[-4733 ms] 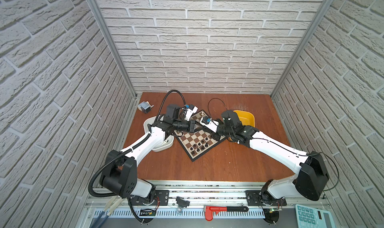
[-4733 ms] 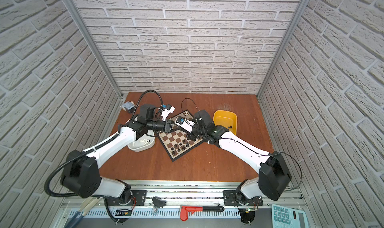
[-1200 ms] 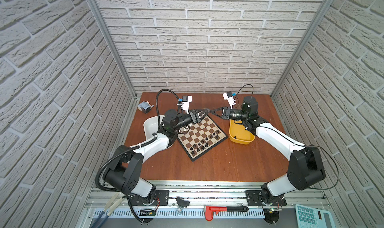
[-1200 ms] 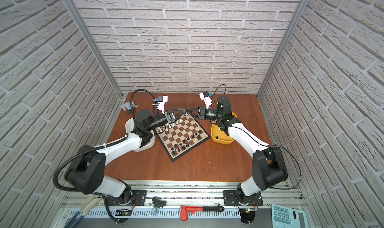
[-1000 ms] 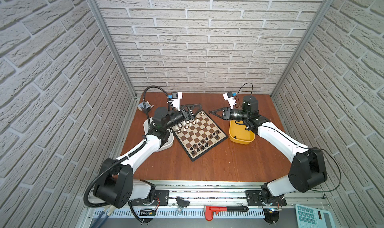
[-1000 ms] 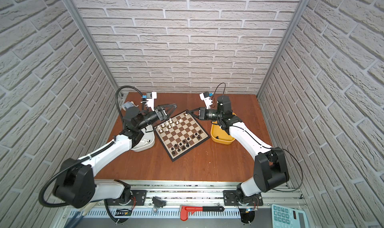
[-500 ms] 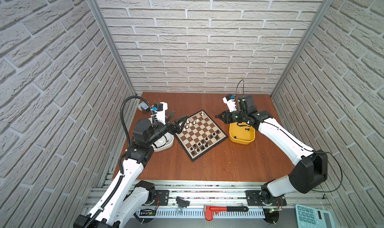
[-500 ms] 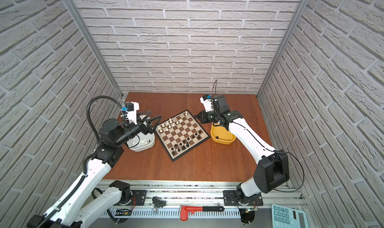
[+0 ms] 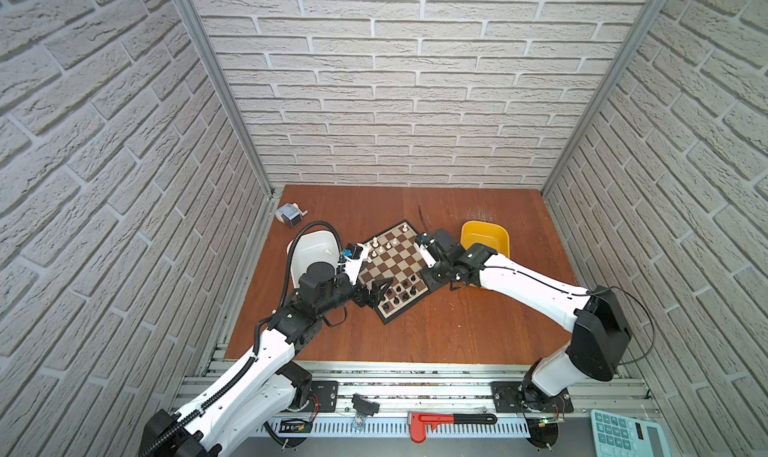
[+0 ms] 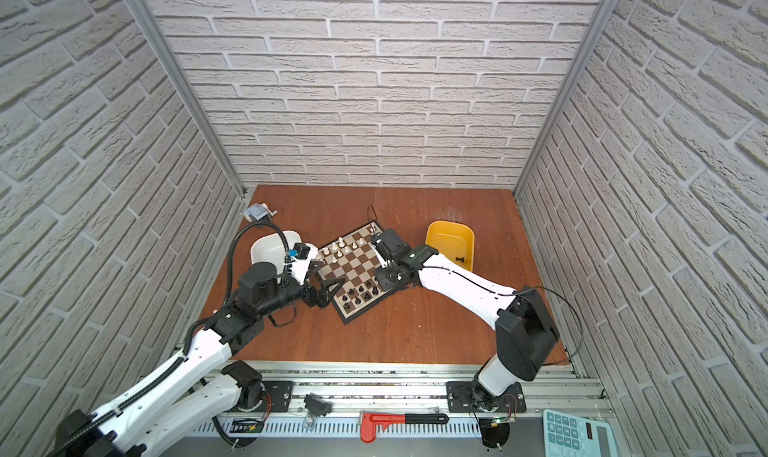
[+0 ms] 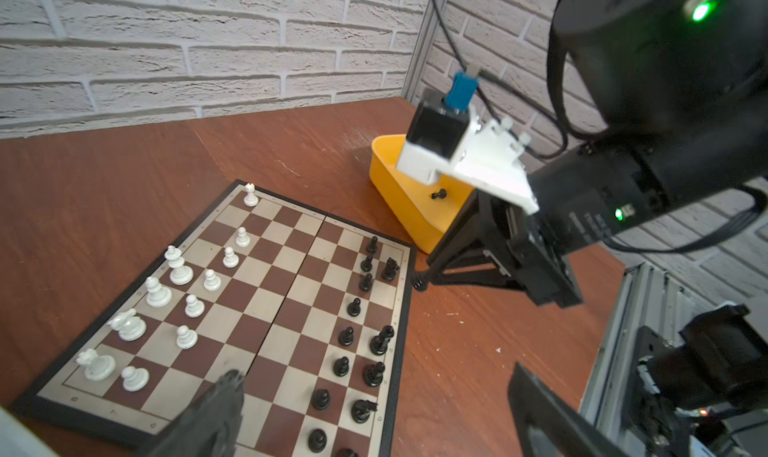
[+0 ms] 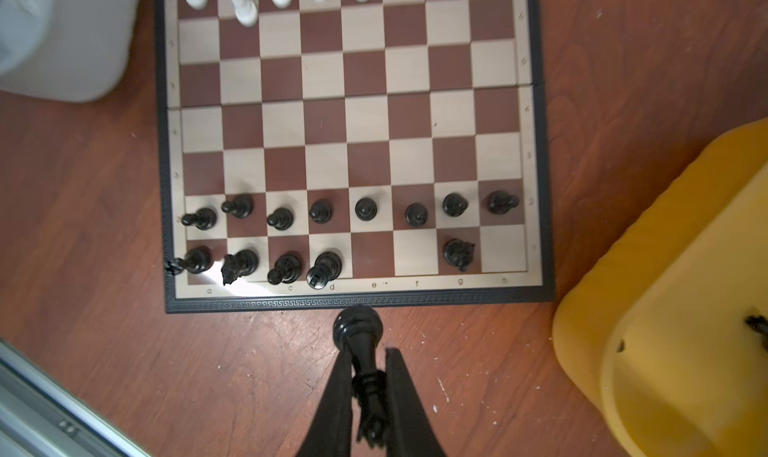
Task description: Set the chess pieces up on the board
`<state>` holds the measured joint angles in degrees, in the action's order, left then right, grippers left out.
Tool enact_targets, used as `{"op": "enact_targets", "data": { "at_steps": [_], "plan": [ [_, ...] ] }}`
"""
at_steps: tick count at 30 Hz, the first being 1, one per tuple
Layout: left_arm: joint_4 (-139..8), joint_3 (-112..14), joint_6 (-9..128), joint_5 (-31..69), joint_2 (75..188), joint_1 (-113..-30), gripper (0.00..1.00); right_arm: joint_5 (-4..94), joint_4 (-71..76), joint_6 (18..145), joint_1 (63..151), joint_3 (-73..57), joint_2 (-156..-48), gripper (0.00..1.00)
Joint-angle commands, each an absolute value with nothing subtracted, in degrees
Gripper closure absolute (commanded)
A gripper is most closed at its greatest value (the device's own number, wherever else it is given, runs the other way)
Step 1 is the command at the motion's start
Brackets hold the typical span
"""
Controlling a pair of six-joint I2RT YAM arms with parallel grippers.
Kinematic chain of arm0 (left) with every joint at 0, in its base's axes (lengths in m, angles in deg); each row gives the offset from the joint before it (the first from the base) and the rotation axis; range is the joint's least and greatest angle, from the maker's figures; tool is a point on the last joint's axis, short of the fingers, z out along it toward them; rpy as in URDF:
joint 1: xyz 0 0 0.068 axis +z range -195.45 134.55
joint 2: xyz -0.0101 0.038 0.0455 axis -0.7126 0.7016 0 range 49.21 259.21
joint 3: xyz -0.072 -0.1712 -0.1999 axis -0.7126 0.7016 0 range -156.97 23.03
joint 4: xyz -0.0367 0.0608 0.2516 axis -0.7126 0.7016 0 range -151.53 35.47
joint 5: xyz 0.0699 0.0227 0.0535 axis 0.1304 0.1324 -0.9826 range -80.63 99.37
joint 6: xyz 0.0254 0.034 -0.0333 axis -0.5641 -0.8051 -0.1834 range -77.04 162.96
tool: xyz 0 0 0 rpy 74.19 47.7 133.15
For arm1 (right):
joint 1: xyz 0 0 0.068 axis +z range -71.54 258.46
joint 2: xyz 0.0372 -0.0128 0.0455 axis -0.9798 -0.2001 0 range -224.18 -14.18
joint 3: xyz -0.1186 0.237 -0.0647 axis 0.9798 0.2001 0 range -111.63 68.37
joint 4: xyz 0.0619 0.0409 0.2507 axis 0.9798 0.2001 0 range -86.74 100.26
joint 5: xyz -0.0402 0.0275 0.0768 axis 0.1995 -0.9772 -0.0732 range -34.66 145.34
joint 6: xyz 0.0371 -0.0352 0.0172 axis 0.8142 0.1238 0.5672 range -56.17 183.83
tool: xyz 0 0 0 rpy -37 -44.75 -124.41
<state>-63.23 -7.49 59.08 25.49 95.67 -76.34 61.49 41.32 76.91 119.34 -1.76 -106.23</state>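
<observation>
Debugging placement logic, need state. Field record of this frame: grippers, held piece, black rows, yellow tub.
right gripper: shut on black piece, just outside the board rim near the e file
left gripper: open, empty
black pawns: eight, row full
black back row: a, b, c, d, g filled; e, f, h empty
yellow tub: two loose black chessmen inside
</observation>
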Motion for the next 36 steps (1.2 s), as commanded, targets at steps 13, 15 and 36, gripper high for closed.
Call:
{"op": "enact_targets", "data": {
  "at_steps": [13,15,36],
  "plan": [
    [-59.3,-10.6,55.8,20.2,96.0,-76.5,0.01,66.5,37.8,78.6,121.2,-2.6,-114.3,0.93],
    [-59.7,-10.6,55.8,20.7,95.9,-76.5,0.02,67.4,39.4,78.5,121.2,-4.4,-116.4,0.94],
    [-59.4,-10.6,54.2,24.2,93.6,-76.4,0.02,69.7,53.4,76.5,121.2,-18.5,-126.9,0.93]
  ]
}}
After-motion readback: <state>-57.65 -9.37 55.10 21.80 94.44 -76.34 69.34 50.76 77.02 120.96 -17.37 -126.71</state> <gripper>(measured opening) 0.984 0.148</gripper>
